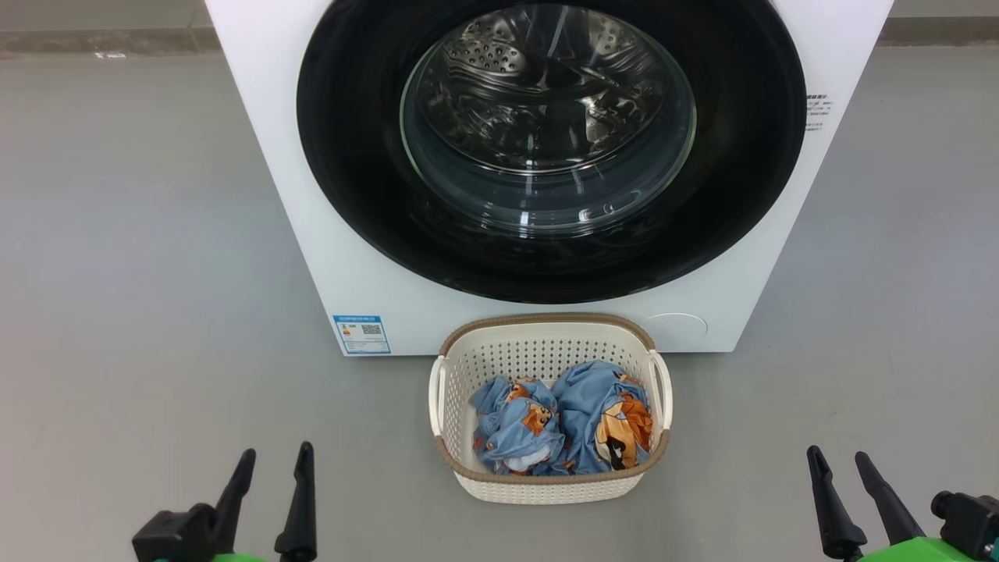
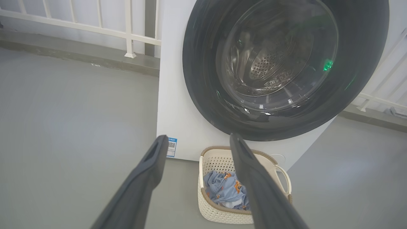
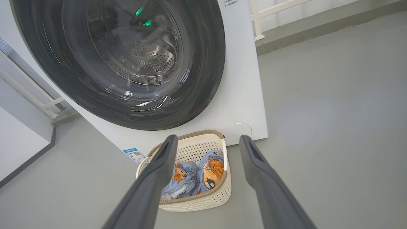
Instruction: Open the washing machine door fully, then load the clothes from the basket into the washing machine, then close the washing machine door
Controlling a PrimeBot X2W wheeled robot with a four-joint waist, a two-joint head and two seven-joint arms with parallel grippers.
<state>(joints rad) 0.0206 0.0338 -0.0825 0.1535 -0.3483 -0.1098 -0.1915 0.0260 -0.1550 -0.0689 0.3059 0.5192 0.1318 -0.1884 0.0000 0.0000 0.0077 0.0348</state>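
The white washing machine stands on the grey floor, its steel drum showing empty through the glass. The washing machine door lies shut flat against the front. Just before the machine's lower edge sits the basket, holding the clothes as two bundles side by side. Left gripper and right gripper hover high over the floor, well apart on either side of the basket, fingers released and holding nothing.
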